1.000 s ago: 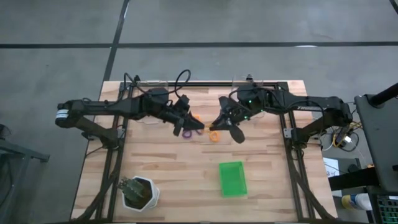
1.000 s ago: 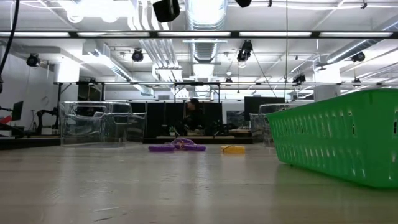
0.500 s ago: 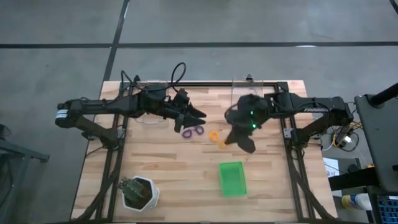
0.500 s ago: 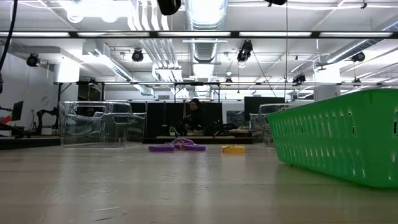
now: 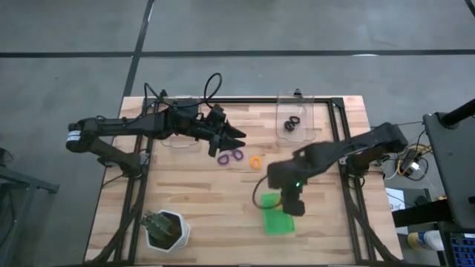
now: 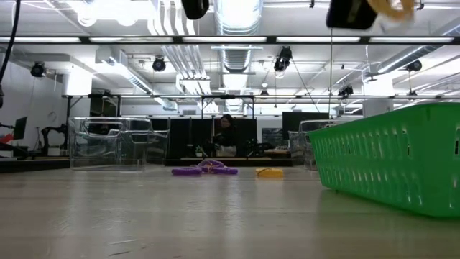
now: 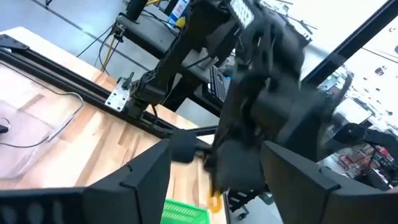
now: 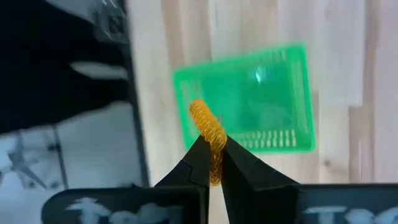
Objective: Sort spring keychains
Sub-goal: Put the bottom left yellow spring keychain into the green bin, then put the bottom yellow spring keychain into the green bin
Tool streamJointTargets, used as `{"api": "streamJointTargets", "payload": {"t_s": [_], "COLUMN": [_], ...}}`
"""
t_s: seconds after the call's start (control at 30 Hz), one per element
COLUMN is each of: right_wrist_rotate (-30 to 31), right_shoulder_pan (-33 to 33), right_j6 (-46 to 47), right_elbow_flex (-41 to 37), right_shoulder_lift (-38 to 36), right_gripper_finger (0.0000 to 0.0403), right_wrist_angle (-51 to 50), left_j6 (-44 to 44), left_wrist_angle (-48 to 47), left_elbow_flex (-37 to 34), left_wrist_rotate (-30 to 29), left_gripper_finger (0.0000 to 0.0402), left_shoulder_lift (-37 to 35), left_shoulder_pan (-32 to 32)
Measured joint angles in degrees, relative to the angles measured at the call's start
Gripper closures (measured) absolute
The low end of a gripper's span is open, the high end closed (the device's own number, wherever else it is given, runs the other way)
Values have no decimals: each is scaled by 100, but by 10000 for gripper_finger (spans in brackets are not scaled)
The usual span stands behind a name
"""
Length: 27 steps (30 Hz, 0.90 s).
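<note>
Two arms are over the worktop point(image 5: 193, 193), and we place everything by the green tray point(image 5: 277, 215). Our right end effector point(image 8: 213, 163) hangs above the tray's far edge, fingers pinched shut on an orange keychain point(image 8: 208, 127); in the right wrist view the coil sticks out past the fingertips with the tray straight beyond it. The low view catches the same coil point(image 6: 392, 6) high up at the upper edge, above the tray wall point(image 6: 388, 162).

Our left end effector point(image 5: 236, 137) sits well away from the tray, on its far-left side, with its fingers spread and nothing between them. Just beside its tips, toward the tray, lie two purple keychains point(image 5: 231, 156) touching each other on the wood. A second orange keychain point(image 5: 255, 162) lies near them, between the purple pair and the tray, apart from both. In the low view the purple pair point(image 6: 205, 170) and this orange one point(image 6: 269, 172) rest flat on the worktop, left of the tray.

Beyond the tray, at the far edge, stands a clear bin point(image 5: 295, 119) holding two black keychains point(image 5: 291, 124). Another clear bin point(image 5: 178, 137) sits farther left, partly under the left arm; we cannot tell what it holds. A white pot with a cactus stands well left of the tray at the near edge.
</note>
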Motion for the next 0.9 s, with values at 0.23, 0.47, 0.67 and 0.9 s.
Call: {"api": "streamJointTargets", "payload": {"t_s": [0.23,0.47,0.67,0.9], "right_wrist_rotate": [-7,-478,-514,-500], "right_shoulder_pan": [-20,-30,-30,-35], "right_j6": [-484,-913,-931,-790], "right_elbow_flex": [-472,-550,-292,-107], "right_shoulder_lift": [957,1848,1986,1751], "right_gripper_finger": [390,390,373,277], "right_wrist_angle": [53,103,376,283], "left_j6": [86,-7,-10,-15], "left_wrist_angle": [-2,0,-32,-119], "left_elbow_flex": [-9,-9,-9,-11], "left_wrist_rotate": [4,54,57,55], "left_gripper_finger": [161,161,161,161], "left_shoulder_lift": [0,0,0,0], "left_shoulder_pan": [0,0,0,0]}}
